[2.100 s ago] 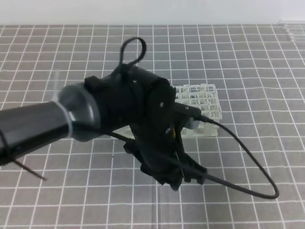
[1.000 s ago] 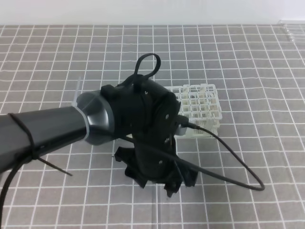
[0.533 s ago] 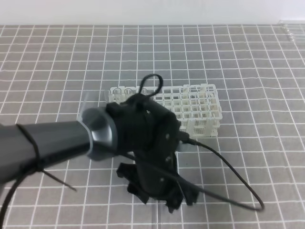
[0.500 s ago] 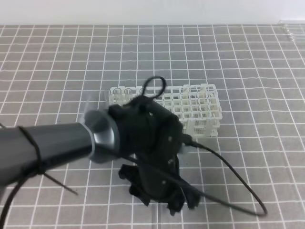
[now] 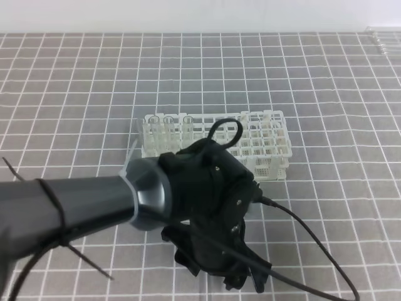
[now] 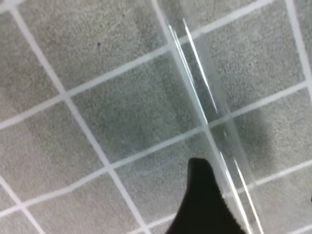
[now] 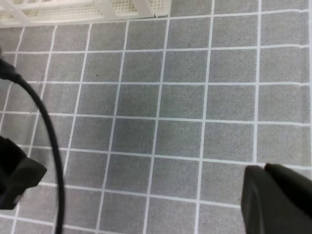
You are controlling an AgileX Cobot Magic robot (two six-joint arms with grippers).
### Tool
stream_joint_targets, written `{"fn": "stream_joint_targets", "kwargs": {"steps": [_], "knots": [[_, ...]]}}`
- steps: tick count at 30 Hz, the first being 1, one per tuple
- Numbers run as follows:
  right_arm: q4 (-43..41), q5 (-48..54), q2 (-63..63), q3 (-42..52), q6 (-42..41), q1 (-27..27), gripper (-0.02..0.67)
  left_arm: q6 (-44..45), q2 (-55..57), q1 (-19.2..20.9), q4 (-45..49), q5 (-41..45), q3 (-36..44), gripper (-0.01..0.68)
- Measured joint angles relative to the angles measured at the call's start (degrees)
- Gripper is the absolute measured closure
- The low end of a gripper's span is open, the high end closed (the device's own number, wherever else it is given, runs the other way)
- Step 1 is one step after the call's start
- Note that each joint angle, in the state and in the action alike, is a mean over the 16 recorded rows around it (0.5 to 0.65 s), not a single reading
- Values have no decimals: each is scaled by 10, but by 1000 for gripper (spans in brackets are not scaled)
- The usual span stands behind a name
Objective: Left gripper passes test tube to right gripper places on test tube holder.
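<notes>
Test tube [image 6: 214,122] lies flat on the gridded mat, in front of the test tube holder [image 5: 250,141] on the camera's side, seen in the left wrist view as a clear cylinder running diagonally. Left gripper [image 5: 219,269] is low over that spot; 1 black fingertip [image 6: 202,195] sits just beside the tube, apparently not touching, and the other is out of frame, so whether the jaws are spread or pinching cannot be told. Right gripper [image 7: 278,197] is open, holds nothing, and waits over bare mat in front of the holder. Judged step: the pickup, with the handover not yet begun. Next move calls for straddling the tube, closing gently, then lifting it toward the right gripper. Count: 1 holder; at least 3 tubes [image 5: 168,125] standing at its left end; 1 loose tube on the mat; 2 grippers.
</notes>
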Motion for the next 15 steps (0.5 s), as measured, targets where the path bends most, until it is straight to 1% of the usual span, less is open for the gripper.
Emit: {"fn": "stream_joint_targets", "kwargs": {"steps": [9, 13, 15], "knots": [[0, 3, 0, 0, 0, 0, 662, -5, 24, 0, 8, -1, -1, 287], [1, 3, 0, 0, 0, 0, 662, -5, 30, 0, 8, -2, -1, 335], [1, 3, 0, 0, 0, 0, 662, -4, 32, 0, 9, -2, -1, 373]]}}
